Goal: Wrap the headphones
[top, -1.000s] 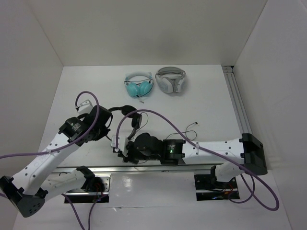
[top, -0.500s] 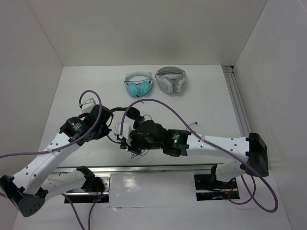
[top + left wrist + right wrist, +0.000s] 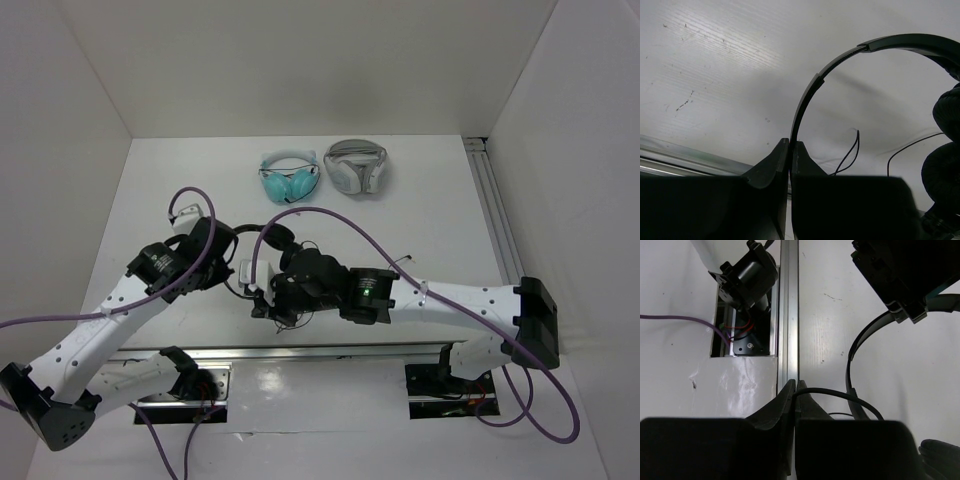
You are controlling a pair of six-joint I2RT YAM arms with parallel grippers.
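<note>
The black headphones (image 3: 277, 238) are held up above the table's middle left, with a thin headband (image 3: 832, 70) and round earpads (image 3: 944, 150). My left gripper (image 3: 230, 256) is shut on the headband, which runs out from between its fingertips in the left wrist view (image 3: 790, 145). My right gripper (image 3: 262, 300) is just in front of the headphones and is shut on the thin black cable (image 3: 840, 396), which arcs to the right from its fingertips (image 3: 795, 386). A loop of cable (image 3: 850, 152) lies on the table under the headband. The cable's plug end (image 3: 408, 262) lies to the right.
Teal headphones (image 3: 290, 178) and white-grey headphones (image 3: 356, 167) sit at the back centre. An aluminium rail (image 3: 788, 315) runs along the near edge by the left arm's base (image 3: 747, 275). Another rail (image 3: 497, 215) runs down the right side.
My right gripper has risen slightly beside the headphones, carrying the cable with it. My left gripper has stayed almost still with the headband.
</note>
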